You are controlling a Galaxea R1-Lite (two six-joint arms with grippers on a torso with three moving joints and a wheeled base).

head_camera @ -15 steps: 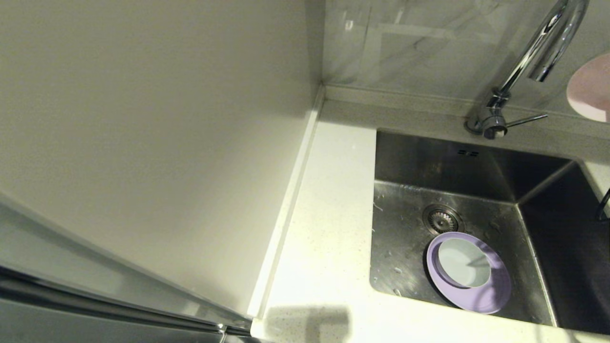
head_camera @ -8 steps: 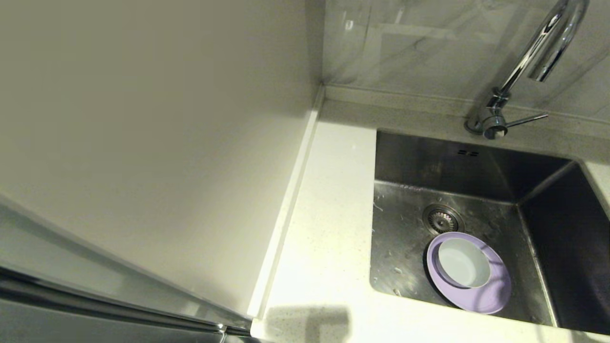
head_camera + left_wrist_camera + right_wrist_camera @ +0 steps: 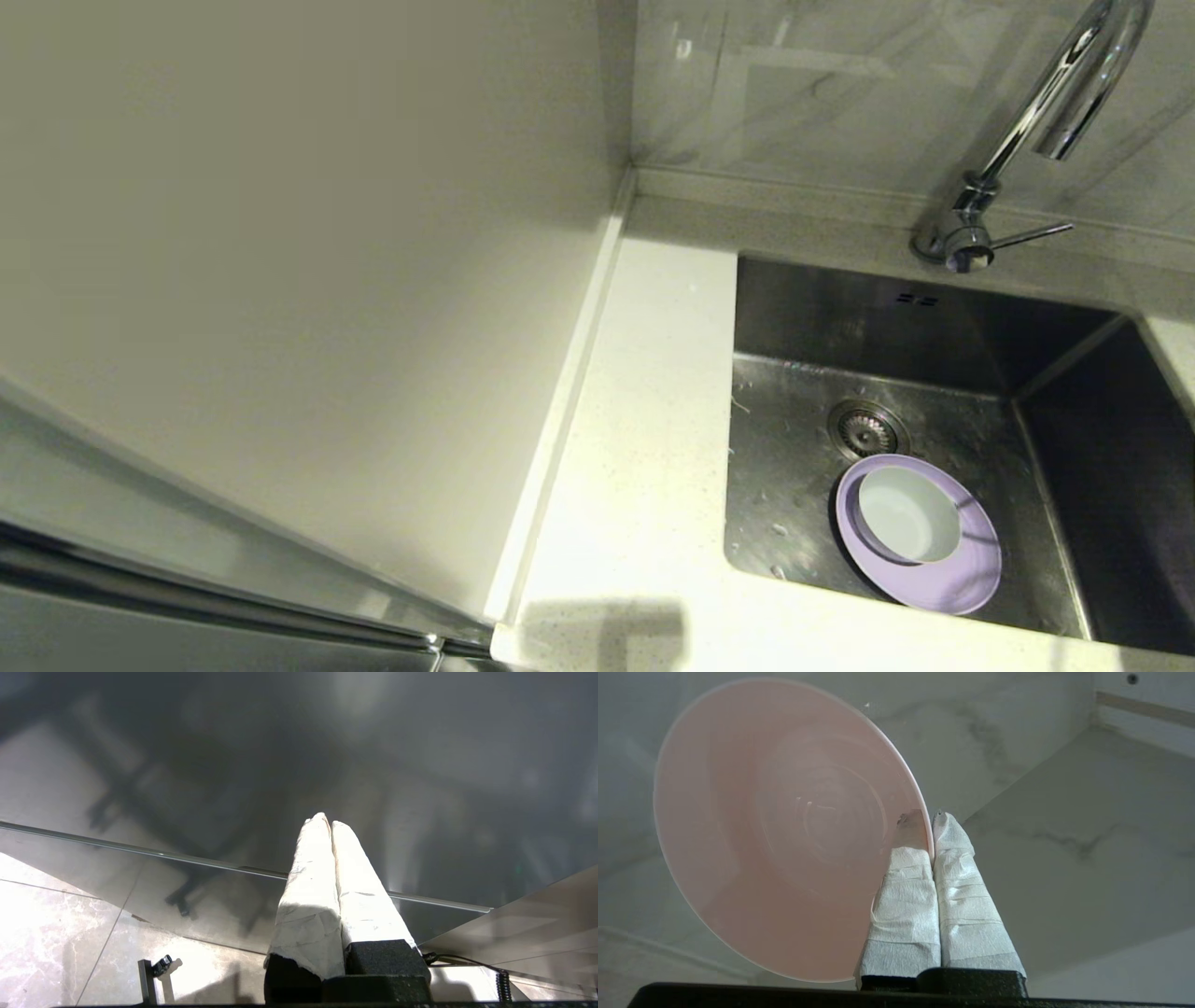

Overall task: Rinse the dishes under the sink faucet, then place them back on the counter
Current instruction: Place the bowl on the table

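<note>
One pink bowl (image 3: 784,830) pinched by its rim in the right gripper (image 3: 931,816).
Its taped fingers (image 3: 959,877) are closed on the rim, one inside the bowl, one outside, marbled wall behind. In the sink (image 3: 803,448), the blue-green bowl (image 3: 908,514) sits on the lilac plate (image 3: 962,574) just beside the drain, below the faucet (image 3: 1046,112) and right of the counter (image 3: 635,448). The left gripper (image 3: 327,821) hangs parked, fingers pressed together, holding nothing.
</note>
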